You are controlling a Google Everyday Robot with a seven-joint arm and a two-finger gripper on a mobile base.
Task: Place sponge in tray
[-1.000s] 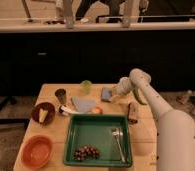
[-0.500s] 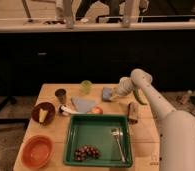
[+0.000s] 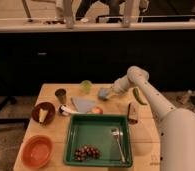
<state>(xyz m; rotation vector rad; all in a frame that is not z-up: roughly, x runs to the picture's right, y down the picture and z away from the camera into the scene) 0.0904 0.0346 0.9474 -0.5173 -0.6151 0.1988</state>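
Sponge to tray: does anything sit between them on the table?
Yes. The gripper, shut, is at the sponge near the table's far edge. Between it and the tray lie the pale-blue cloth and a small reddish item, both low; lifting over them should avoid contact.

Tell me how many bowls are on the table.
2: an orange bowl at the front left corner, and a dark bowl behind it on the left edge. The gripper, at the table's back, holds the sponge.
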